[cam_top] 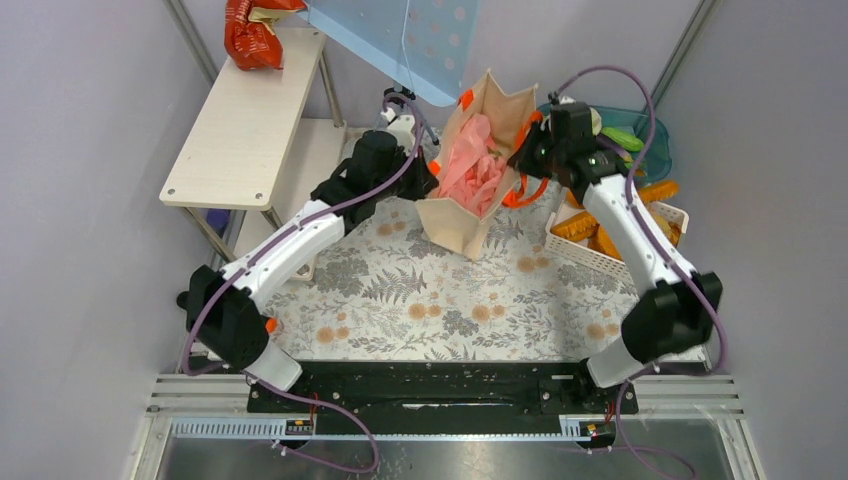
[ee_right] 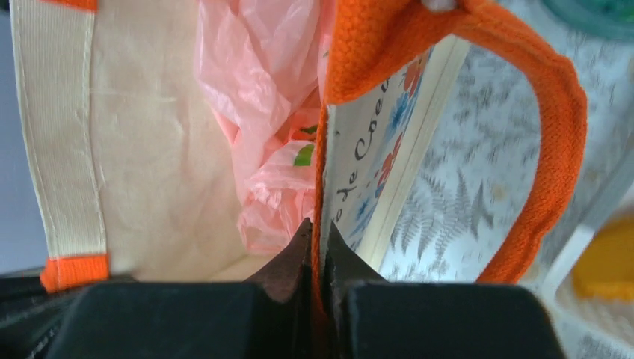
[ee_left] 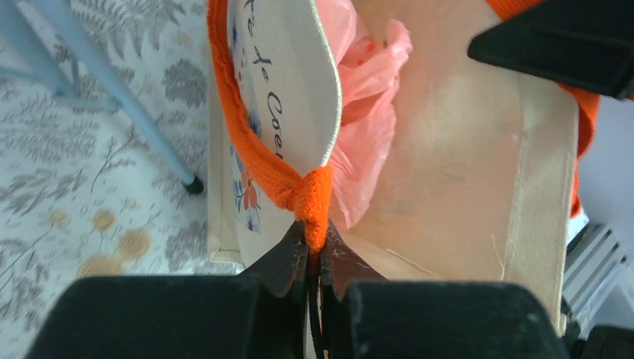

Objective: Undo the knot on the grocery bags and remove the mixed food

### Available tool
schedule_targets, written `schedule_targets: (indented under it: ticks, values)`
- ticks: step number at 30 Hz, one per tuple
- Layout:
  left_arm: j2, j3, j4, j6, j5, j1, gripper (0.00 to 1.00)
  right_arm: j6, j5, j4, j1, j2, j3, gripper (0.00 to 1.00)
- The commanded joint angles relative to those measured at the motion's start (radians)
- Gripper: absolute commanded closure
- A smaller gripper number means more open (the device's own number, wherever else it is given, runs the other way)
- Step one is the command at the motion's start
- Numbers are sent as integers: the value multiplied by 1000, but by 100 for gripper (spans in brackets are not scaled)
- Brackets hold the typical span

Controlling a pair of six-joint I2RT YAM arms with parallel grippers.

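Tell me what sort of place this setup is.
Likely a robot lab test cell, not a home: plain grey walls enclose a table with a floral cloth, two arms bolted to a black rail, and staged props like a tote.

Beige tote (cam_top: 478, 215), white shelf (cam_top: 245, 115), perhaps a red pouch (cam_top: 250, 40).

Pink translucent grocery bags (cam_top: 478, 165), beige floral tote (cam_top: 462, 222) with orange handles (ee_right: 553, 134), grey fern-print tablecloth (cam_top: 420, 290)

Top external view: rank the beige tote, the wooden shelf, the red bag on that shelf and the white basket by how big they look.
1. wooden shelf
2. beige tote
3. white basket, partly hidden by the right arm, so unsure against the tote
4. red bag, cut off at the frame's top edge
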Motion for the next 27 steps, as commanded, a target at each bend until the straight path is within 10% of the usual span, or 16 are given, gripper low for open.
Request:
schedule_targets:
  ticks: [1,9,15,19,27]
  values:
    - [92,102,250,-93,3,-1,100,-111,-182,43,-95,194,231,100]
    - [322,319,296,-163,16,1,97,-177,-205,-61,-158,501,665,100]
    - [356,399,225,-96,-34,2,25,-252,-177,-338,-159,693,1049,24]
    - [299,349,219,-34,-74,2,2,-274,-137,-310,-159,625,970,4]
    - [77,86,295,42,-90,16,1,-256,-14,-303,-159,425,773,1]
